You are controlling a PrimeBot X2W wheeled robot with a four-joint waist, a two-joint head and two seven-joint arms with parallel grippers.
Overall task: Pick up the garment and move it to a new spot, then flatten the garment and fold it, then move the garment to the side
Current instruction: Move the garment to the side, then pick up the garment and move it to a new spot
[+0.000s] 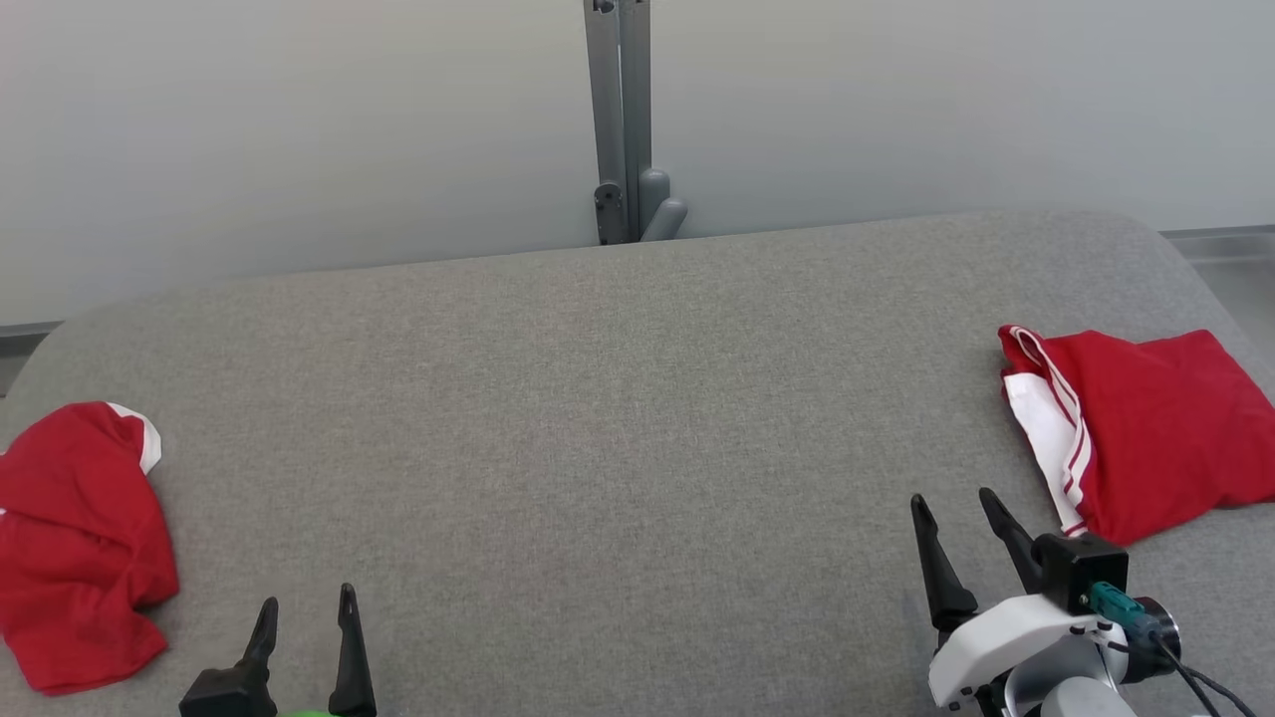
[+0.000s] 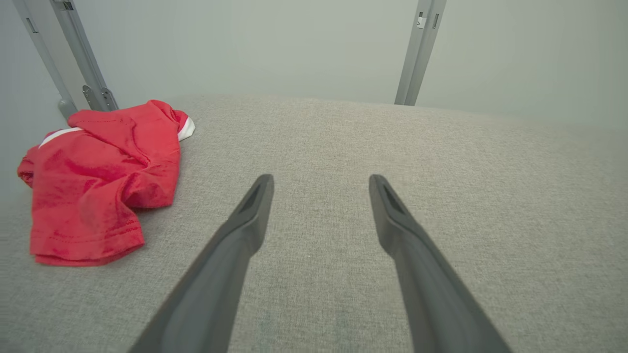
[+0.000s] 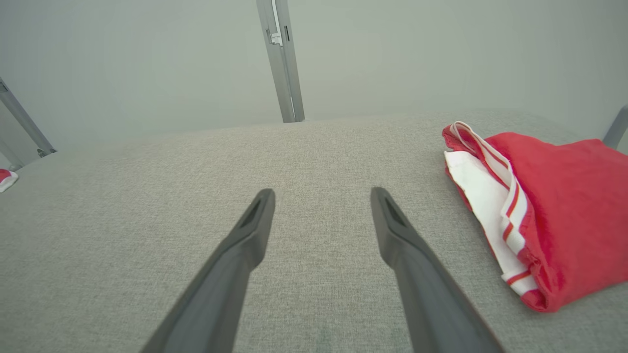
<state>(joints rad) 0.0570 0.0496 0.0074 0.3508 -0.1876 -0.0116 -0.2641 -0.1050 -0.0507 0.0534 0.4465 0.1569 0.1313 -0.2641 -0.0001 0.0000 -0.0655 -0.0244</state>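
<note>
A crumpled red garment with white trim (image 1: 80, 538) lies at the left edge of the grey table (image 1: 598, 418); the left wrist view has this garment (image 2: 98, 181) ahead and to the left of my fingers. A second red garment with a white striped panel (image 1: 1146, 428) lies folded at the right edge, and the right wrist view shows it (image 3: 554, 211) to the right of my fingers. My left gripper (image 1: 304, 602) (image 2: 321, 184) is open over bare cloth near the front edge. My right gripper (image 1: 956, 503) (image 3: 321, 196) is open too, just left of the folded garment, touching nothing.
A grey metal post (image 1: 620, 119) stands behind the table's far edge against a pale wall. More posts (image 2: 78, 59) rise behind the left garment. The table's corners are rounded, and both garments lie close to its side edges.
</note>
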